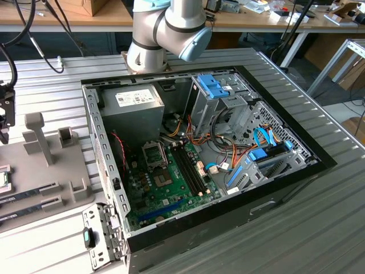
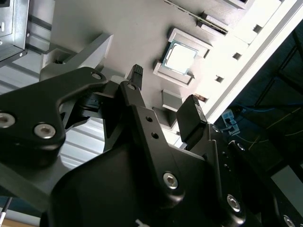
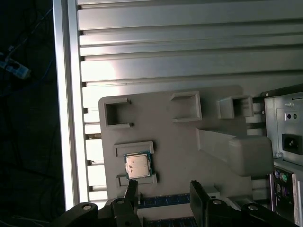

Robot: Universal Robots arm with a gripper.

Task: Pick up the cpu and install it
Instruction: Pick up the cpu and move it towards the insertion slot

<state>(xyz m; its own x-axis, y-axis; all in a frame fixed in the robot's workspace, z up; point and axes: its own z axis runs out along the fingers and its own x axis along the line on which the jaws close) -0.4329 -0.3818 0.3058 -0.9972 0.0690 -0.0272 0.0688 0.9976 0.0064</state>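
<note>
The cpu is a small square chip with a silvery top and a thin green rim. It lies flat in a raised pocket of the grey fixture plate, and it also appears in the second wrist view and at the far edge of the exterior view's left. My gripper hovers above the plate, open, with nothing between its black fingers. The chip lies a short way off from the fingertips and is not touched. In the exterior view the gripper's fingers are out of sight.
The open computer case fills the middle, holding a green motherboard with a silvery socket frame. Memory sticks lie on the fixture plate beside upright grey posts. The arm's base stands behind the case.
</note>
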